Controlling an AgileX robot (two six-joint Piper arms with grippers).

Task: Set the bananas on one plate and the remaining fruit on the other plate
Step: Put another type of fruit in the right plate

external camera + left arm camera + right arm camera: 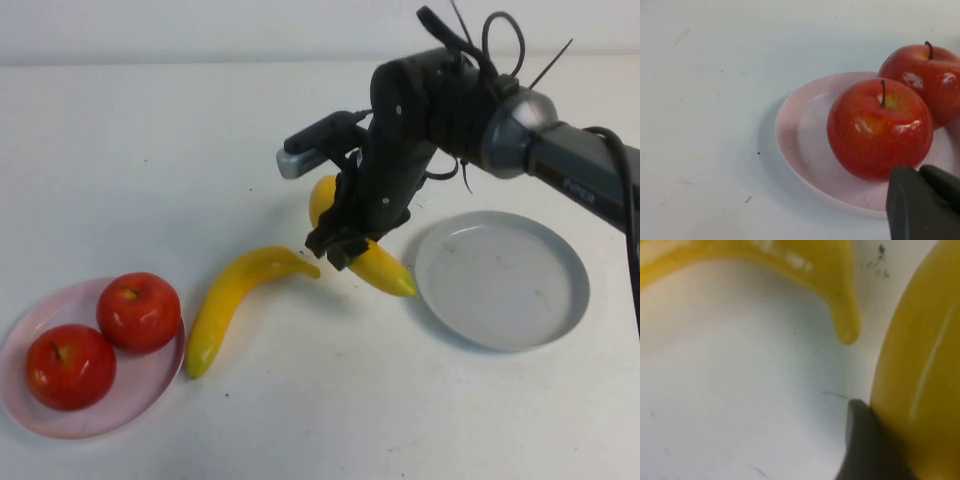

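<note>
Between two plates, right gripper (345, 243) jaws narrow, holding banana (372, 258); left gripper (925, 202) jaws closed.

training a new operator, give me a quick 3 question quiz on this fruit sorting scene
1. True or false: both apples sit on the pink plate.
2. How many bananas lie on the grey plate?
3. The right gripper is at: A) the banana nearer the grey plate, B) the other banana, C) an apple.

Key: 1 true. 2 none. 3 A. The left gripper, shut, is beside the pink plate.
</note>
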